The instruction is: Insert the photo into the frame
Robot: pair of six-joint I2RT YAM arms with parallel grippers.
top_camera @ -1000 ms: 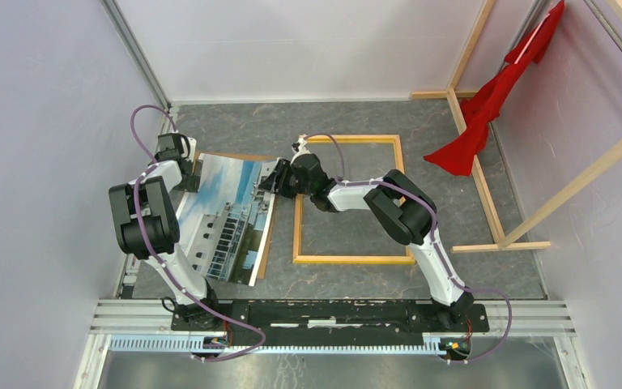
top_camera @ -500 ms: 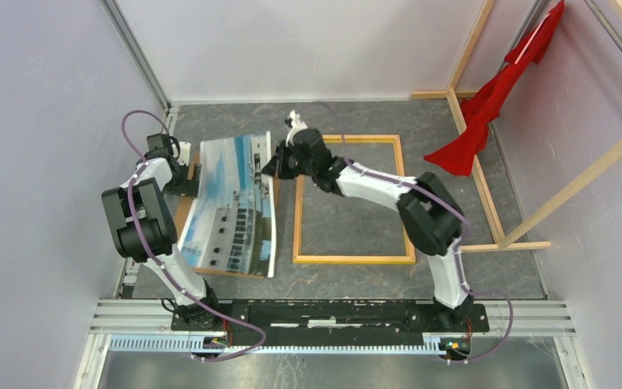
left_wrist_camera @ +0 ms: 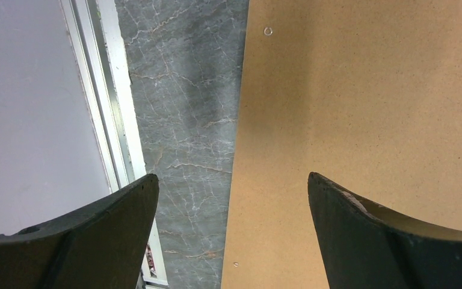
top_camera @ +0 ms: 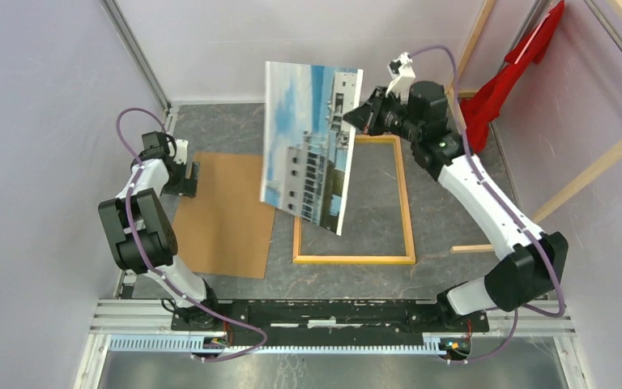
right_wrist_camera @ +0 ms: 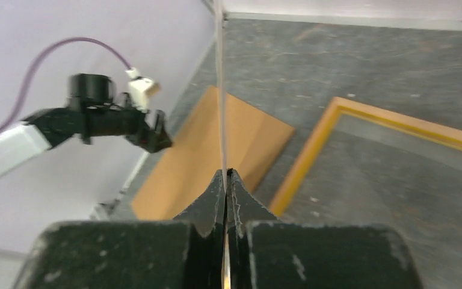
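From my overhead feed, the left arm (top_camera: 138,231) and right arm (top_camera: 486,203) both show white link shells, bulky black joint housings and a purple cable (right_wrist_camera: 84,40) looping alongside, bolted to a black plate (top_camera: 324,312) at six o'clock. On the wrist feeds, my left gripper (left_wrist_camera: 230,177) has matte black, curved wedge fingers (left_wrist_camera: 385,241). The right gripper (right_wrist_camera: 225,176) has black fingers (right_wrist_camera: 204,211) with pale scuffs.

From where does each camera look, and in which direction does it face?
Top external: above and behind the robot, facing down; both arms show, the right hand holding the photo aloft.
Left wrist: faces down past the open left hand at the brown sheet.
Right wrist: looks along its shut fingers, pinching the photo, toward the left arm.
Shared: all show the brown sheet; two show the frame.
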